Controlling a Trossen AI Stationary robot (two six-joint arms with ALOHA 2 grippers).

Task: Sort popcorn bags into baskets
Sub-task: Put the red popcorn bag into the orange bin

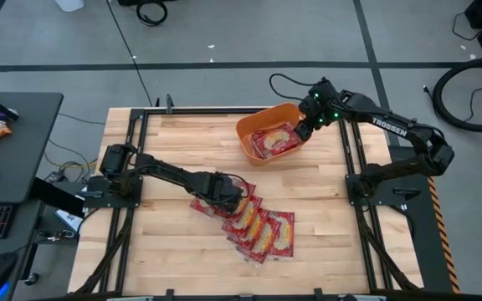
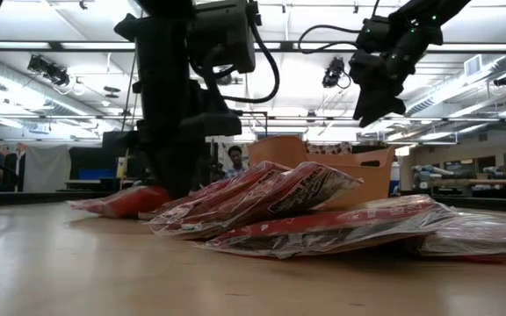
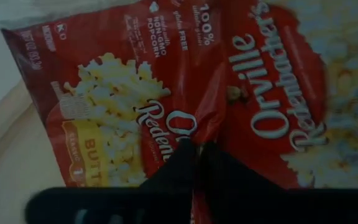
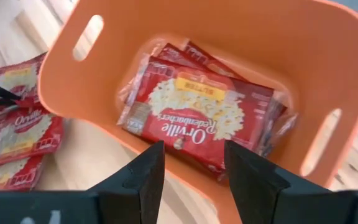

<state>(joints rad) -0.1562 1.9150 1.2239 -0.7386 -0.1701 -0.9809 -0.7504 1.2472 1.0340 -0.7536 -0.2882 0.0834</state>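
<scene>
High view: left gripper (image 1: 227,189) down mid-tabletop, fingers pinched onto bag (image 3: 185,99) in loose pile (image 1: 258,226). Right gripper (image 4: 194,165) hangs over tub (image 1: 253,125) near far edge, jaws apart, nothing held; few bags (image 4: 197,118) inside.

The right claw (image 4: 194,165) hangs above the orange basket (image 4: 291,43), its two dark fingers (image 4: 145,177) parted. Inside the basket lie stacked red popcorn bags (image 4: 201,115). More red bags (image 4: 17,127) lie on the wooden surface (image 4: 89,165) just beside the basket.
</scene>
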